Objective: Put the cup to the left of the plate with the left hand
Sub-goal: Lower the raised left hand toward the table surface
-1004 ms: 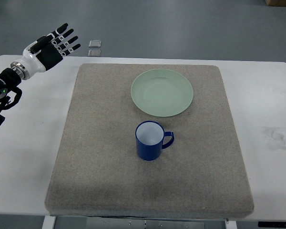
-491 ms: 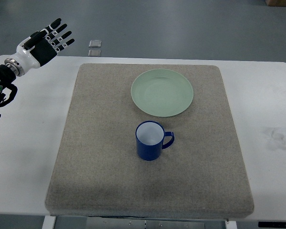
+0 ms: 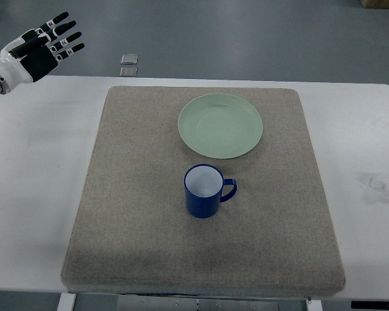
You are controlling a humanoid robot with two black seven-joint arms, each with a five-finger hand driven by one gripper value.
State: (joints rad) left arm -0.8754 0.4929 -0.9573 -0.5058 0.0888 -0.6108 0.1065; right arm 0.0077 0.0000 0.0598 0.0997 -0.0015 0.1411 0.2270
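We see our left hand (image 3: 39, 48) slide farther up and away to the corner, fingers spread and empty, so the blue cup (image 3: 204, 191) (just below the green plate (image 3: 220, 125)) still waits untouched.

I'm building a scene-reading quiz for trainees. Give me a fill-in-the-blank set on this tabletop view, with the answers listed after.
1. The blue cup stands upright on the grey mat, on the camera's side of the green ____.
2. The cup's handle points toward the picture's ____.
3. The left hand, at the top left corner and far from the cup, has its fingers ____ and holds nothing.
4. The cup's inside is ____ in colour.

Missing words: plate; right; spread; white
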